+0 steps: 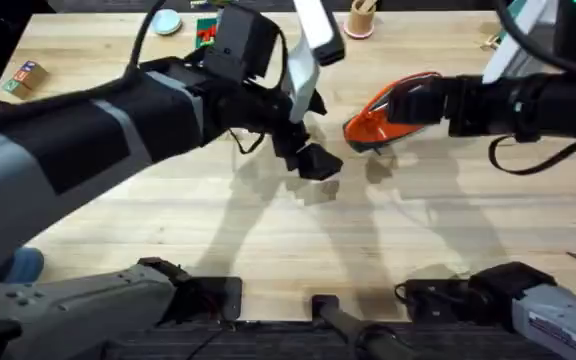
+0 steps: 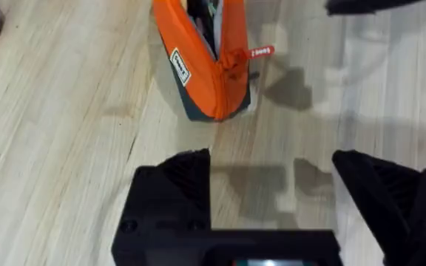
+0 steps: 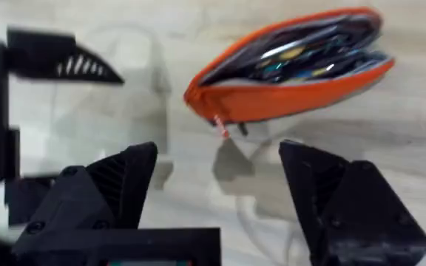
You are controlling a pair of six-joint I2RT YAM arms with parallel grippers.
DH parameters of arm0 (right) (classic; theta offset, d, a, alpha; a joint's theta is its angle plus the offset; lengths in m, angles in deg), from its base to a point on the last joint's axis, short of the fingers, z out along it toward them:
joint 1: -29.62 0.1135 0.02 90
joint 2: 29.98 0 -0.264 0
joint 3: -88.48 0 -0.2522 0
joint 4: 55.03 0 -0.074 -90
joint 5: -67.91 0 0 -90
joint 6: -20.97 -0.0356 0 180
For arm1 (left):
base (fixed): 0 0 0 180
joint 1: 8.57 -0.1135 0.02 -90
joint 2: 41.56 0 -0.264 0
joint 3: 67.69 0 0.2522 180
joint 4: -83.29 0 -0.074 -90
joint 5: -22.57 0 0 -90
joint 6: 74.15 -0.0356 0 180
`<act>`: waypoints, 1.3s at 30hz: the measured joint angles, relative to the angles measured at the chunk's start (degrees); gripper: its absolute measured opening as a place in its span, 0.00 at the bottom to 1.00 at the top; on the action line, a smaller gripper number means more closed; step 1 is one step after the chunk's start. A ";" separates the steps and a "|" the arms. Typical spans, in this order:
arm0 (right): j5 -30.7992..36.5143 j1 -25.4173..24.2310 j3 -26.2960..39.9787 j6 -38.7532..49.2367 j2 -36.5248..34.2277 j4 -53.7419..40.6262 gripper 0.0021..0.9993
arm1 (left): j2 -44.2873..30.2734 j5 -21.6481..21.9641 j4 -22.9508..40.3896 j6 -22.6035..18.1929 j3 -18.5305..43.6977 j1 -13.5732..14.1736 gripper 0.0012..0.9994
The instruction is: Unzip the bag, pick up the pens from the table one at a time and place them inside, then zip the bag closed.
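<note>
Pale planks of the table (image 1: 268, 240) carry the bag (image 1: 388, 112) toward the far right from overhead, between my two arms; my left gripper (image 2: 272, 185) hangs spread just before its zipper end, and my right gripper (image 3: 217, 192) spread beside its gaping top.

The left pincer (image 2: 272, 174) hangs above the desk (image 2: 65, 148) with fingers (image 2: 187, 174) spread apart, holding nothing. Ahead, the orange bag (image 2: 202, 63) stands upright, zipper open, red pull tab (image 2: 259, 52) extending sideways.
</note>
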 joint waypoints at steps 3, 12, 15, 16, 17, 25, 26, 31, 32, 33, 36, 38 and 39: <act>-2.59 0.00 0.00 2.04 -0.58 -2.11 1.00 | 0.00 -1.25 0.99 -2.64 0.00 -1.18 1.00; -5.02 0.00 0.00 4.61 -6.57 -3.28 1.00 | 0.00 -2.22 1.01 -6.19 0.00 -1.45 1.00; -5.25 0.00 0.00 5.55 -8.78 -2.73 1.00 | 0.00 -2.23 1.01 -6.40 0.00 -1.45 1.00; -5.35 0.00 0.00 5.89 -9.51 -2.33 1.00 | 0.00 -2.24 1.01 -6.42 0.00 -1.45 1.00; -5.43 0.00 0.00 6.17 -10.23 -1.91 1.00 | 0.00 -2.22 1.03 -6.48 0.00 -1.45 1.00; -6.07 0.00 0.00 7.18 -15.82 1.93 1.00 | 0.00 -2.23 1.01 -6.77 0.00 -1.45 1.00; -6.36 0.00 0.00 7.20 -16.45 2.44 1.00 | 0.00 -2.22 1.02 -6.77 0.00 -1.43 1.00; -7.61 0.00 0.00 7.20 -19.37 5.27 1.00 | 0.00 -2.22 1.02 -6.77 0.00 -1.44 1.00; -7.66 0.00 0.00 7.20 -19.81 5.85 1.00 | 0.00 -2.22 1.01 -6.77 0.00 -1.45 1.00; -7.80 0.00 0.00 7.20 -20.14 6.35 1.00 | 0.00 -2.22 1.03 -6.77 0.00 -1.45 1.00; -8.03 0.00 0.00 7.20 -21.06 8.03 1.00 | 0.00 -2.22 1.01 -6.77 0.00 -1.45 1.00; -8.03 0.00 0.00 7.20 -21.68 8.90 1.00 | 0.00 -2.22 1.01 -6.79 0.00 -1.45 1.00; -8.03 0.00 0.00 7.20 -21.98 9.15 1.00 | 0.00 -2.22 1.01 -6.79 0.00 -1.45 1.00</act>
